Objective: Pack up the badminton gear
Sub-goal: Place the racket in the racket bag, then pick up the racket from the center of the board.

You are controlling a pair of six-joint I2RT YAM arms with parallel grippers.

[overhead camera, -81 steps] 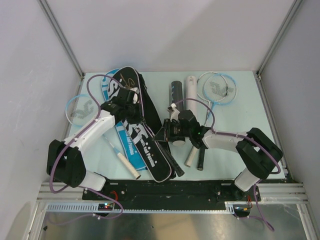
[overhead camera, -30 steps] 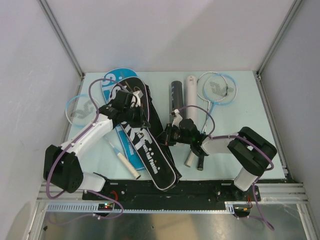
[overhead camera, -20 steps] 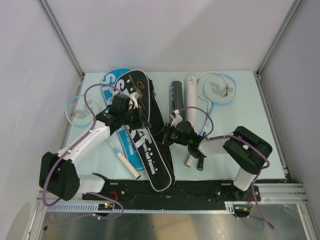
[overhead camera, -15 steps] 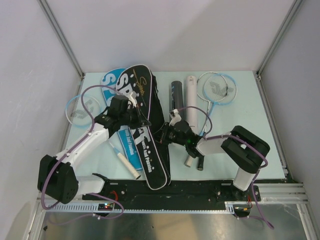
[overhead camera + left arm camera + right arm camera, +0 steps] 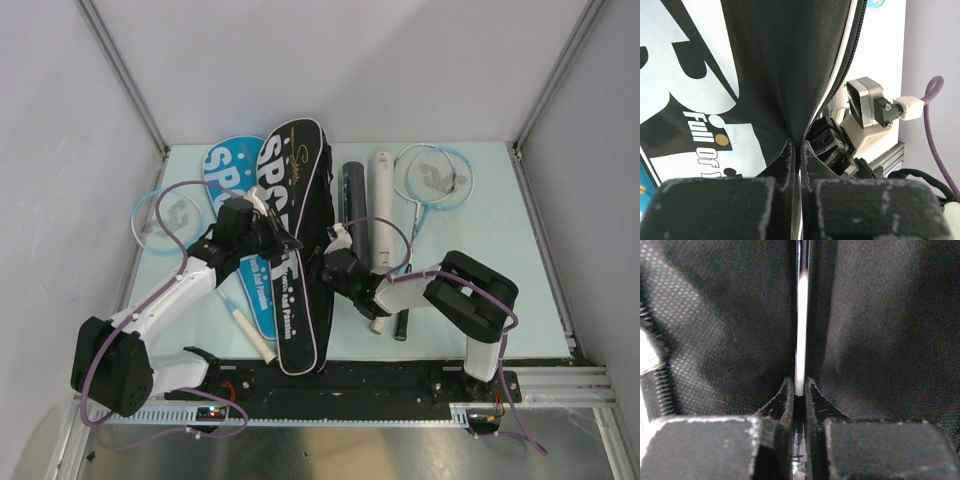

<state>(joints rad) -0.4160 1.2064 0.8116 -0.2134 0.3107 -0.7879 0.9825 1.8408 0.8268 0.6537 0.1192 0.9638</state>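
White walls and metal corner posts close in a pale green bench [image 5: 480, 250]. By its left edge lies a blue-rimmed racket [image 5: 160, 215], its white handle pointing toward the near edge. A blue cover [image 5: 225, 165] lies toward the far left corner, partly under the black cover [image 5: 297, 200], which runs from the far edge to the near edge. The left gripper [image 5: 280, 240] is clamped on the black cover's white-piped seam. The right gripper [image 5: 326, 266] pinches a thin pale strip at its right edge. Further right lie a black tube [image 5: 352, 190], a white tube [image 5: 381, 195] and a second racket [image 5: 432, 178] near the far right corner.
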